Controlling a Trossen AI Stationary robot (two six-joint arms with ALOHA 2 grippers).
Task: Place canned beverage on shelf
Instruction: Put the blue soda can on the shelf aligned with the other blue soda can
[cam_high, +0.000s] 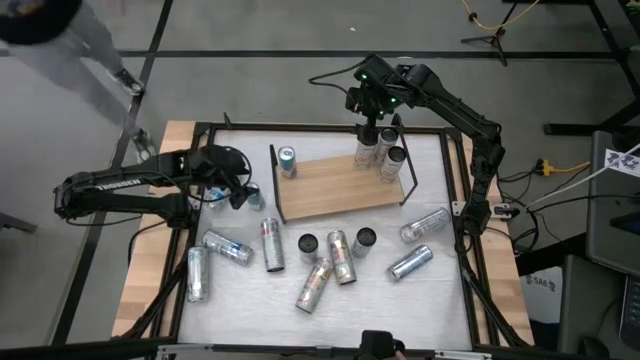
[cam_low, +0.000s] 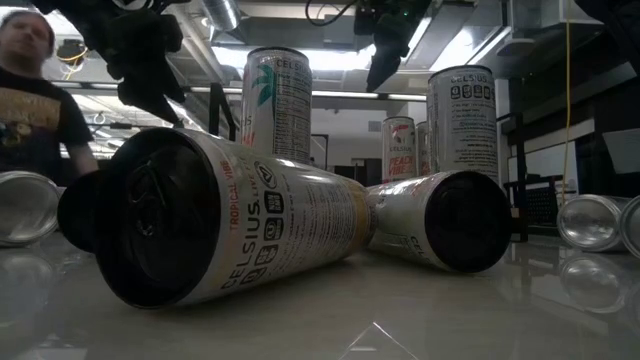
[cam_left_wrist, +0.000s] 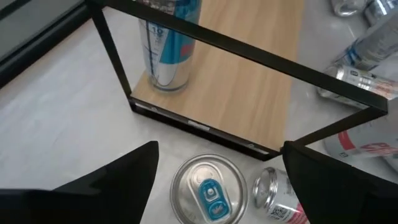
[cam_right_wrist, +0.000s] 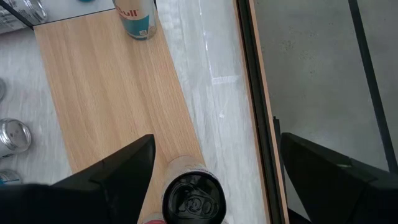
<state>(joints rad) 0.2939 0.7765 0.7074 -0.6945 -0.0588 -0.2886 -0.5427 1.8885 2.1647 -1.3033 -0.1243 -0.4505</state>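
The shelf (cam_high: 340, 187) is a light wooden board with black wire ends, lying mid-table. A blue-and-silver can (cam_high: 287, 160) stands at its left end, and three cans (cam_high: 378, 150) stand at its far right corner. My left gripper (cam_left_wrist: 217, 152) hangs open off the shelf's left end, slanting down above an upright silver can with a blue tab (cam_left_wrist: 208, 190) that stands on the white table. My right gripper (cam_right_wrist: 216, 140) is open above a dark-topped can (cam_right_wrist: 193, 199) on the shelf's far right corner, clear of it.
Several loose cans (cam_high: 325, 262) lie and stand on the table's near half, two of them close before the low view (cam_low: 230, 225). Another can (cam_left_wrist: 280, 196) lies beside the blue-tabbed one. The black table frame (cam_right_wrist: 252, 93) runs past the shelf's far side. A person (cam_low: 30, 90) stands beyond the table.
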